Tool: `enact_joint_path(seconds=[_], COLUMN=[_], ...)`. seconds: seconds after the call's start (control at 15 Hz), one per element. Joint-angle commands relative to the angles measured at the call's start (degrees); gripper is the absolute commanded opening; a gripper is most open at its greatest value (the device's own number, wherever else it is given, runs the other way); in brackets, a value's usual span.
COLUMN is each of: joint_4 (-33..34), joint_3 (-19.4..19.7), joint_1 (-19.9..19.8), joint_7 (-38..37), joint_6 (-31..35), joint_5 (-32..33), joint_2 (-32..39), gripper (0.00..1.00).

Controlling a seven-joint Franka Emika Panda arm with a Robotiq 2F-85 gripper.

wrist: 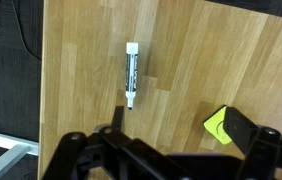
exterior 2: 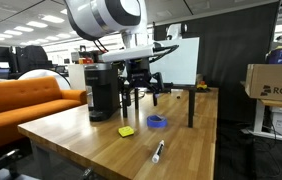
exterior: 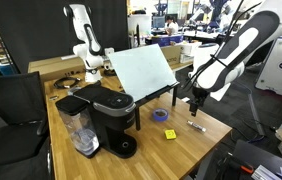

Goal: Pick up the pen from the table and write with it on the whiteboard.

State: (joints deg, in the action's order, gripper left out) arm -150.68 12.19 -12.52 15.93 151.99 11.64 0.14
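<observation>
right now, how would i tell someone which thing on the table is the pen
Find the light-wood table with the tilted whiteboard standing on it. In front of the board, toward the table's edge, lie a blue tape roll, a yellow note and the pen. The pen is the only slim stick: pale with dark marking, lying flat, apart from both.
</observation>
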Motion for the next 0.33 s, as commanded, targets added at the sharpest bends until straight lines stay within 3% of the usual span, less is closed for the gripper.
enact_joint_path(seconds=[0.0,0.27], joint_4=[-0.55,-0.16], joint_3=[-0.57,-0.5], joint_1=[0.8,1.23], joint_7=[-1.69,-0.65], joint_6=[-4.83,-5.03], joint_5=[0.83,0.01], joint_2=[-4.52,-4.77], gripper=[1.0,1.0])
